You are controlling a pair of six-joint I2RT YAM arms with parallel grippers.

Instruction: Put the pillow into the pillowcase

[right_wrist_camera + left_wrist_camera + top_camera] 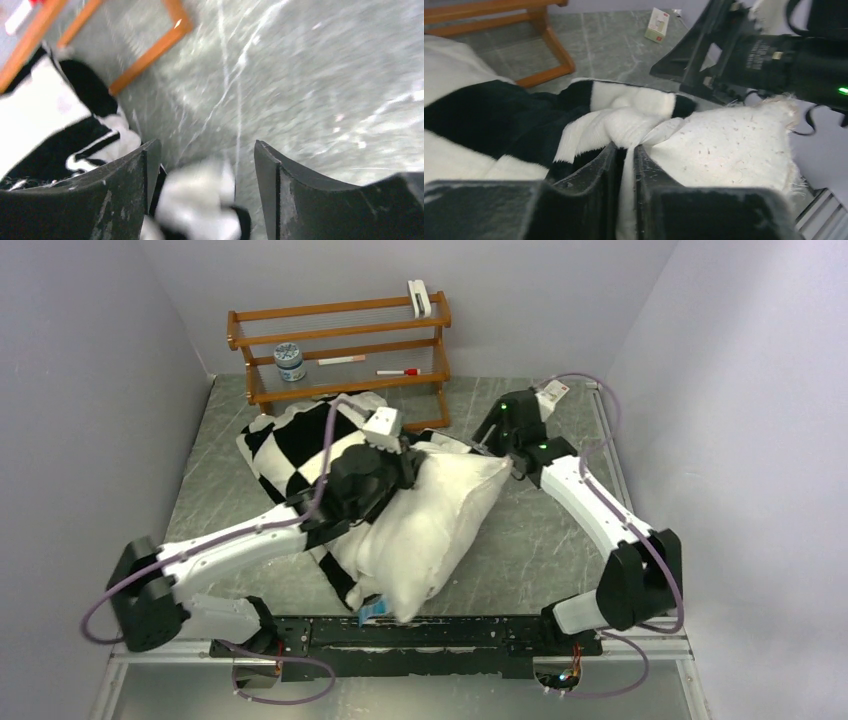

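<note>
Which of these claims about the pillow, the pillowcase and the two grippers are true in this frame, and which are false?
1. The pillow is fully inside the pillowcase. False: most of it lies bare outside the pillowcase.
2. The left gripper is shut on cloth. True.
3. The right gripper is shut. False: its fingers stand apart.
4. A wooden rack stands beyond the pillowcase. True.

Even bright light, soft shadows; right wrist view blurred (motion smear).
</note>
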